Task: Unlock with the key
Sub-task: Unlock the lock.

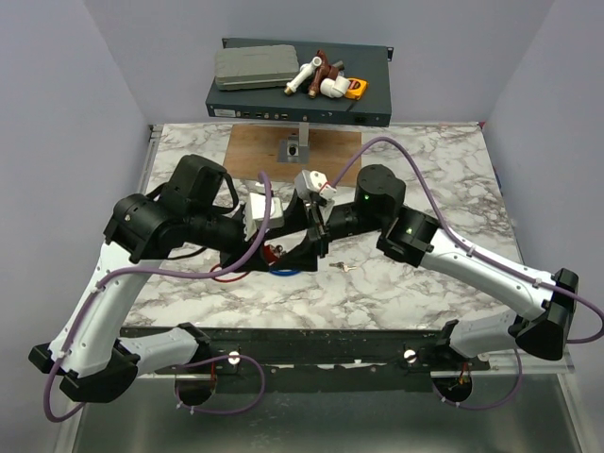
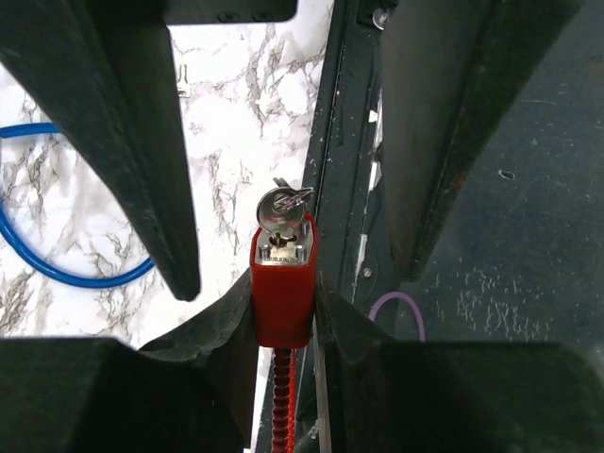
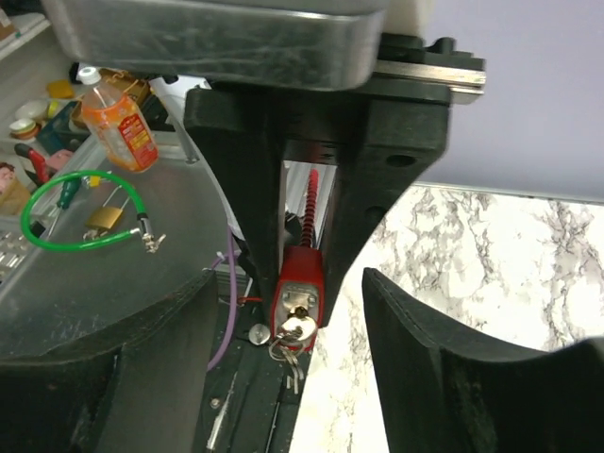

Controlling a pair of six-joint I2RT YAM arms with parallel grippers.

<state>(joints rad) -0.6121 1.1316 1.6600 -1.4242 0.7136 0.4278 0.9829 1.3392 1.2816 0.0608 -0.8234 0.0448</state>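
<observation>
Over the desk (image 1: 425,274), the red lock (image 2: 281,297) is clamped by left fingers (image 2: 212,344); the key (image 2: 283,209) should be pinched squarely by parted right fingers (image 3: 444,349).

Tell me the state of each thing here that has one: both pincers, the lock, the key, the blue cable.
left pincer: shut on the red lock.
right pincer: open, straddling the key, not gripping it.
red lock: clamped; locked or unlocked cannot be told.
key: inserted in the lock's keyhole.
blue cable: lying looped on the table, untouched.
</observation>
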